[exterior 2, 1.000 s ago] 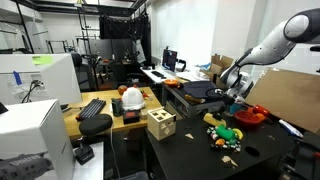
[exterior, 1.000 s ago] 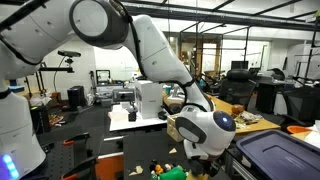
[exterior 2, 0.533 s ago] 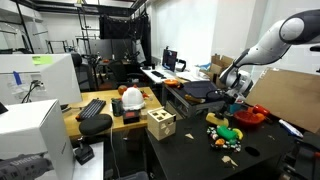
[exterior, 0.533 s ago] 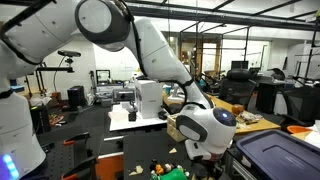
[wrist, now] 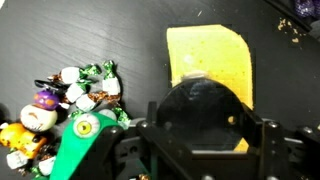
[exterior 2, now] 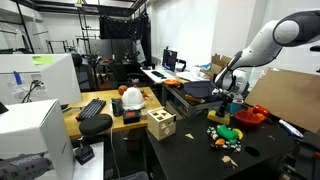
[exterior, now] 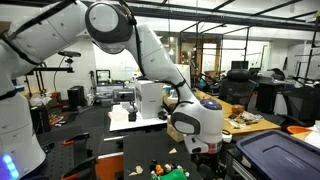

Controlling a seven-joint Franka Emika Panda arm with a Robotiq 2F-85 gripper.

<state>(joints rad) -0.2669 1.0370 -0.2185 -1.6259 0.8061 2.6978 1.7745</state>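
hand [exterior 2: 233,100] hangs low over the dark matte surface [wrist: 130,40]. a dark rounded shape [wrist: 205,110] sits between the jaws; cannot tell whether they are spread or pinching it. thick yellow sponge [wrist: 210,60] at 12 o'clock, heap of small glossy toys [wrist: 70,95] at 9. risk: sideways drift scatters the loose heap or snags and drags the sponge.

The tabletop [wrist: 60,30] is showing a dark, matt, faintly grainy surface. The yellow sponge [wrist: 210,55] is looking porous and matt. The small toys [wrist: 70,100] are gleaming like glossy plastic. The box [exterior 2: 160,124] is showing pale bare wood.
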